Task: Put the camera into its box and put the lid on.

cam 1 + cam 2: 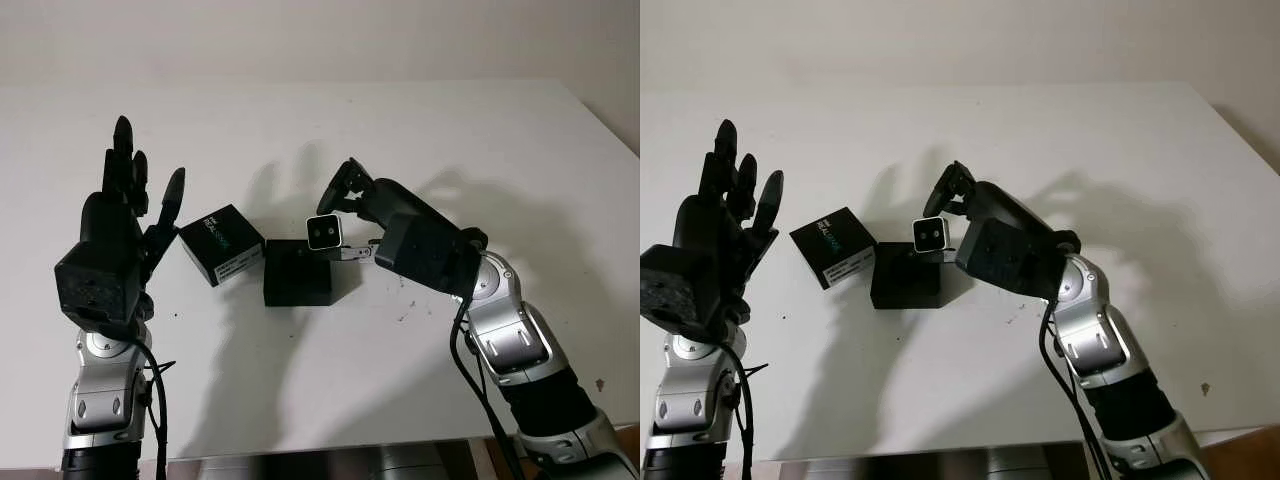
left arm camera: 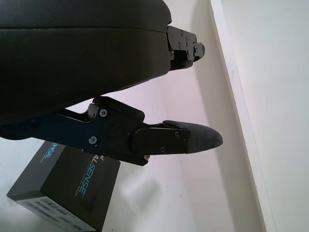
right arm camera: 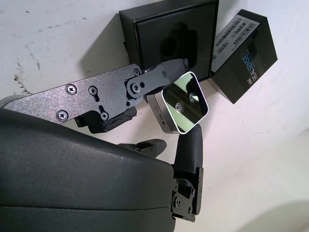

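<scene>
Holding camera (image 3: 182, 104) in right hand (image 1: 345, 215), fingers pinched on its side edges, just above box (image 1: 297, 272). We judge camera small, rigid, light, glass front fragile; keep edge grip. Lid (image 1: 222, 244) touching box's left side. Left hand (image 1: 125, 215) open, raised left of lid.

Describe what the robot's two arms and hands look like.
Both hands, the left hand and the right hand, are matte black: a boxy shell with three jointed fingers, flat plates fixed by small silver screws, and rounded fingertips. Behind each sits a silver metal wrist with round bolted joint caps, then a black forearm. A thin black cable loops along each arm.
</scene>
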